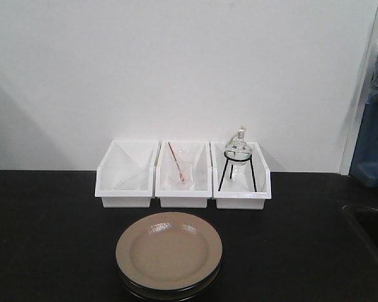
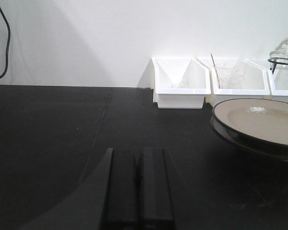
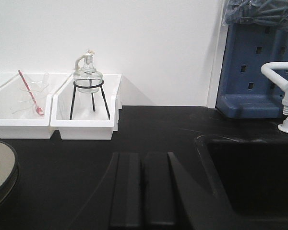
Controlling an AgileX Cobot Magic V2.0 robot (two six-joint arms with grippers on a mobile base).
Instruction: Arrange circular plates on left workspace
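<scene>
While both arms hover low over the black tabletop (image 1: 44, 239), the two circular plates (image 1: 169, 251) sit stacked one on the other at the front centre, tan face up with a black underside showing at the rim. They lie just in front of the middle white bin (image 1: 183, 176), apart from it. That bin holds clear glassware and a red-tipped rod (image 1: 178, 167). The left bin (image 1: 126, 176) beside it appears to hold clear glassware too, and the right bin (image 1: 240, 179) carries a glass flask on a black wire tripod (image 1: 238, 165). From its wrist view the left gripper (image 2: 137, 191) has its jaws pressed together on nothing, with the plate stack to its right. The right gripper (image 3: 143, 189) likewise has its jaws together and empty, between the plates at its left and the recessed sink (image 3: 252, 177) at its right, where a white tap (image 3: 283, 96) stands.
</scene>
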